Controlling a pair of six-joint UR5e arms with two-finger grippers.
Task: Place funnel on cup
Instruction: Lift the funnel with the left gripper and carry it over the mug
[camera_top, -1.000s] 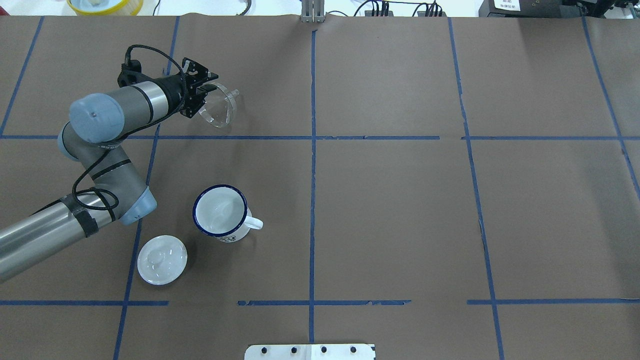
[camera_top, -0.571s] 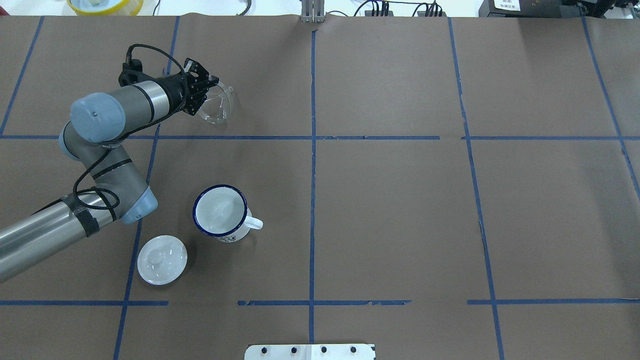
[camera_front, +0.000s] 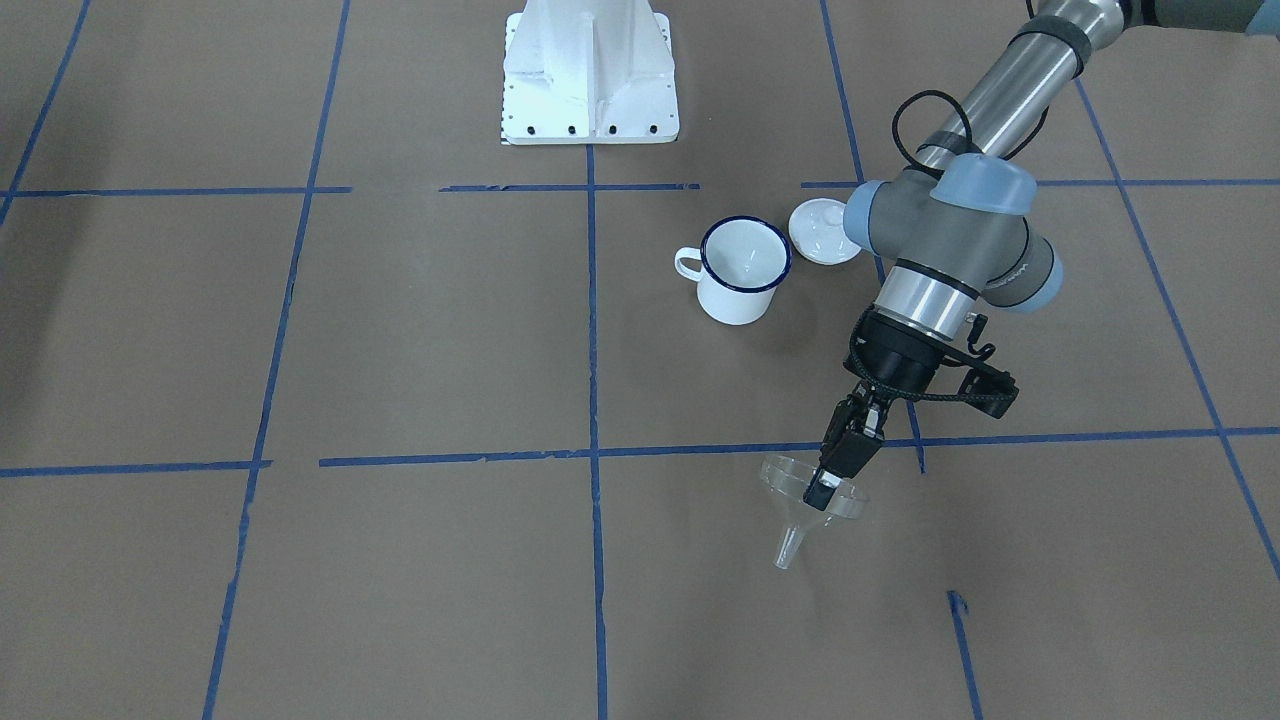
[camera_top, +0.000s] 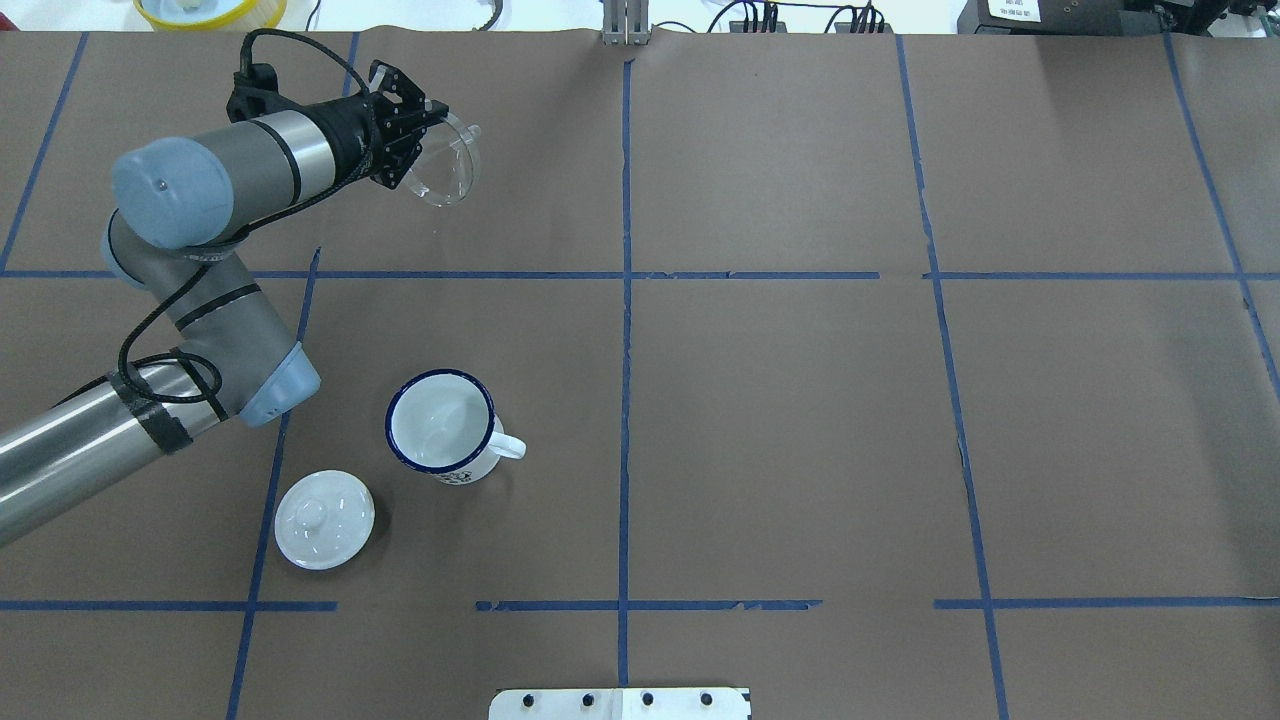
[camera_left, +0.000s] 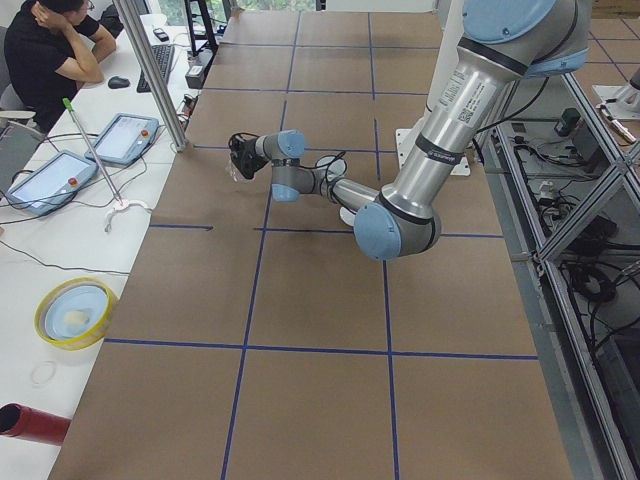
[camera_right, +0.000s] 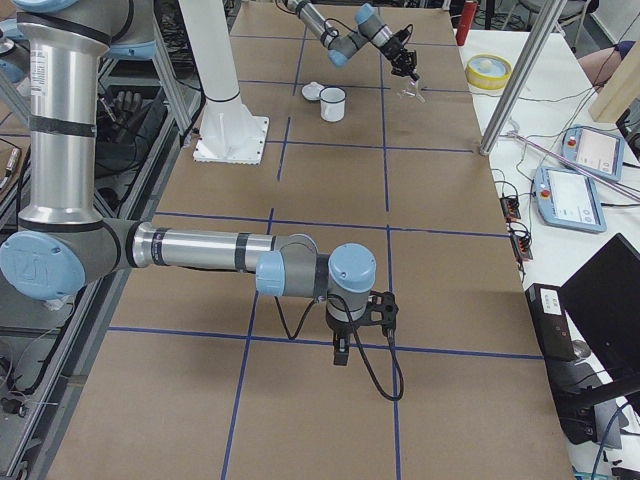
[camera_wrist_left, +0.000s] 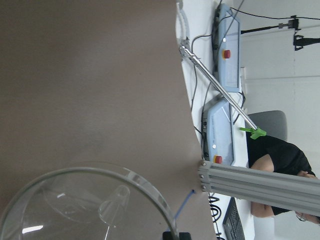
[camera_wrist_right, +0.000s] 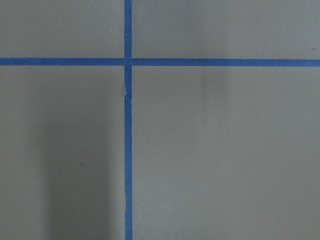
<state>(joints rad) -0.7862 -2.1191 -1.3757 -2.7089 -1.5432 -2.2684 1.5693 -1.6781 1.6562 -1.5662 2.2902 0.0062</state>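
My left gripper (camera_top: 418, 140) is shut on the rim of the clear funnel (camera_top: 450, 175) and holds it above the table at the far left. In the front view the gripper (camera_front: 822, 487) pinches the funnel (camera_front: 800, 505) with the spout pointing down and slightly tilted. The funnel also fills the lower left of the left wrist view (camera_wrist_left: 85, 205). The white mug with a blue rim (camera_top: 440, 428) stands upright and empty, nearer the robot, handle to the right; it also shows in the front view (camera_front: 745, 270). My right gripper (camera_right: 340, 350) shows only in the right side view; it is open.
A round white knobbed lid (camera_top: 324, 520) lies left of the mug, close to my left forearm. A yellow bowl (camera_top: 210, 10) sits beyond the table's far edge. The white base mount (camera_front: 588, 70) stands at the robot side. An aluminium post (camera_right: 520, 80) stands at the far edge.
My left gripper has lifted the funnel and carried it farther from the robot. The mug and the lid have not moved.
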